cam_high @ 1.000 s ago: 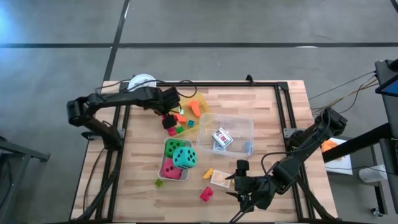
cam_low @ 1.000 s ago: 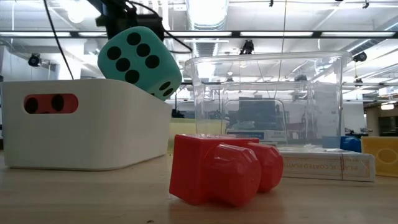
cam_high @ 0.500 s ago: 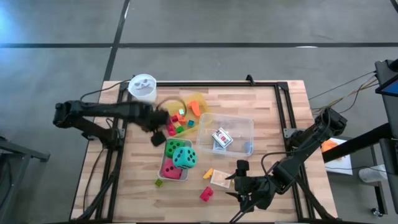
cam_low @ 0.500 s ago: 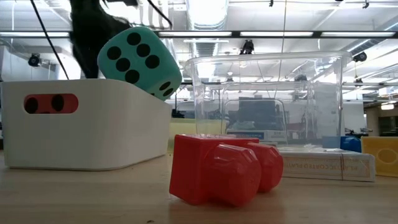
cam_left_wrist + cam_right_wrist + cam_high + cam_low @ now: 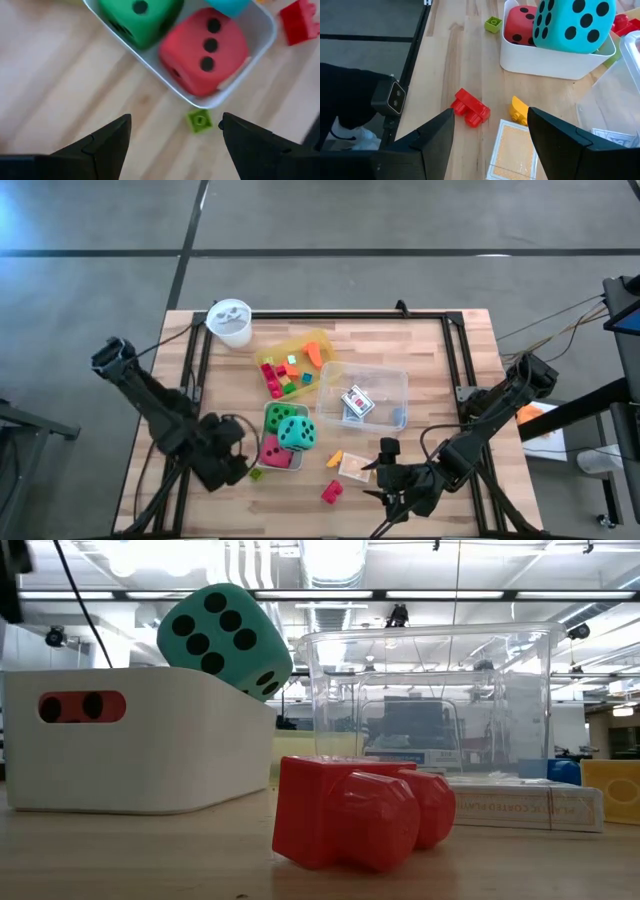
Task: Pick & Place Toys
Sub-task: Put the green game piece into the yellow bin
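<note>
A white bin (image 5: pixel 283 438) holds a green die (image 5: pixel 140 15), a red die (image 5: pixel 205 47) and a teal die (image 5: pixel 225 635). A small green block (image 5: pixel 199 120) lies on the table by the bin's near left corner. My left gripper (image 5: pixel 176 125) is open and empty, well above the table, with the green block just beyond its fingertips; in the high view it (image 5: pixel 238 454) is left of the bin. My right gripper (image 5: pixel 490 117) is open and empty at the near right, facing a red block (image 5: pixel 470 107), a yellow block (image 5: pixel 519 111) and a card pack (image 5: pixel 512 150).
A yellow tray (image 5: pixel 292 370) with several small blocks lies at the far middle. A clear box (image 5: pixel 362 395) holding a card pack is to its right. A white cup (image 5: pixel 231 320) stands at the far left. A black frame runs along the table's edges.
My left arm has swung from the yellow tray at the far side toward the table's near edge. It has passed left of the white bin and now stands beside the small green block. The toys have not moved.
</note>
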`<action>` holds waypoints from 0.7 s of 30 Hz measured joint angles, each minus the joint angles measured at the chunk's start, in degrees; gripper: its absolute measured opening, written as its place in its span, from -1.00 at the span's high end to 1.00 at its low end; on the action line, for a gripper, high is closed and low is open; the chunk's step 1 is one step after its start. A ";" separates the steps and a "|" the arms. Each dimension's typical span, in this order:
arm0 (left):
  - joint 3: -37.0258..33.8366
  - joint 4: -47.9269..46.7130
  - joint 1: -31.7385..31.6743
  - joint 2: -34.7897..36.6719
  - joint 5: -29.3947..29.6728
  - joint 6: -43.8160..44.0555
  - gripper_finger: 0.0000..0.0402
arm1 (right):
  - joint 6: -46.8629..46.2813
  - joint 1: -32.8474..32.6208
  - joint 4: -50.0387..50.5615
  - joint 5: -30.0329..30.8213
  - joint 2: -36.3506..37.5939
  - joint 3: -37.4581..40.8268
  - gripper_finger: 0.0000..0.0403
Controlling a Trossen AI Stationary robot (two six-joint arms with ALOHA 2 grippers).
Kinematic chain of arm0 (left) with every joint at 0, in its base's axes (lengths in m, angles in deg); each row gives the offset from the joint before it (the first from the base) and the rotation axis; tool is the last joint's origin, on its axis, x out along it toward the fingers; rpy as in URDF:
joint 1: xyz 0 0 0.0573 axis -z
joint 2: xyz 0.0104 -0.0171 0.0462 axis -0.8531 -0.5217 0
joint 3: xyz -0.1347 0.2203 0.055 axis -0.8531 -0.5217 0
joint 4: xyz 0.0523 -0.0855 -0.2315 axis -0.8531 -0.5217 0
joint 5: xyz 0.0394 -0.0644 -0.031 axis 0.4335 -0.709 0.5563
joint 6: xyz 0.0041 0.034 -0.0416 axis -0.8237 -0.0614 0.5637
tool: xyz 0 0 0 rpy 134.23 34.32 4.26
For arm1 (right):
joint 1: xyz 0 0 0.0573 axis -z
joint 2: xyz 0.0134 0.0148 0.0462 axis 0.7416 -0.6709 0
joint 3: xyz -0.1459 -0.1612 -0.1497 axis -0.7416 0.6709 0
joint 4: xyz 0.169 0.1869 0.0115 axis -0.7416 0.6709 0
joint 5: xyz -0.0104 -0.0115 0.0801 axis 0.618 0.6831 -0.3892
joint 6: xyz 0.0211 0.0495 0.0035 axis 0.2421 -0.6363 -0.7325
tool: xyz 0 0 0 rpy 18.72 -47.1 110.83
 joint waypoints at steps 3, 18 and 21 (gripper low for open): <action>0.22 1.72 4.11 -2.10 1.21 5.97 -0.46 | -0.12 0.00 0.00 0.00 0.00 0.00 -0.22; -0.11 10.87 5.50 -12.11 -2.34 8.42 -0.11 | -1.92 0.00 -0.53 0.00 0.00 0.00 -0.22; -0.11 13.66 5.39 -13.04 -2.28 8.12 -0.11 | -1.92 0.00 -1.33 0.00 0.00 0.00 -0.22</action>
